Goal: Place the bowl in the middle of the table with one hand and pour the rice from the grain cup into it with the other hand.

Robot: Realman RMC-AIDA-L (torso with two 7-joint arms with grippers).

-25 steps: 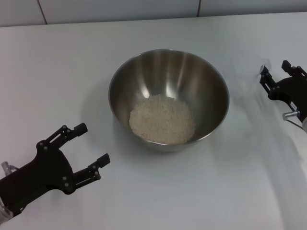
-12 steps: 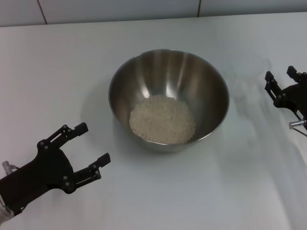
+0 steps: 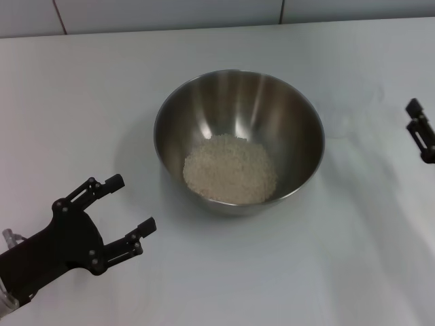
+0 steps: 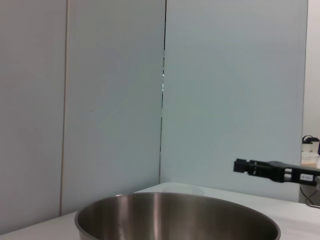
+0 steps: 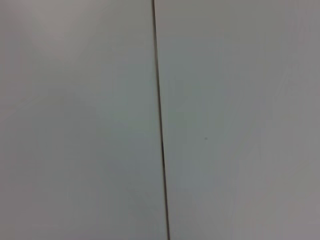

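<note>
Head view: the left pincer [image 3: 126, 207], black and skeletal, hovers low over the plain white bench [image 3: 81, 102] near the robot's left front corner, its two fingers spread wide with nothing between them and nothing touching them. It sits well apart from the large round stainless-steel bowl [image 3: 239, 139], which stands upright near the middle of the bench. Inside the bowl lies a pale off-white heap of rice [image 3: 230, 170], gathered on the bottom toward the near side. The right pincer [image 3: 421, 130] shows only as a black tip at the right edge of the view; how far it is open I cannot tell. Between it and the bowl, a faint clear plastic grain cup [image 3: 353, 95] stands on the bench just beyond the bowl's right rim, barely distinguishable from the white surface. Nothing lies between the left pincer and the bowl.

The left wrist view shows the bowl's rim [image 4: 175, 212] from the side, against pale wall panels [image 4: 100, 100], with the right pincer [image 4: 245, 166] hanging beyond it above the bench. The right wrist view shows only wall panels with a dark seam [image 5: 159, 120].
</note>
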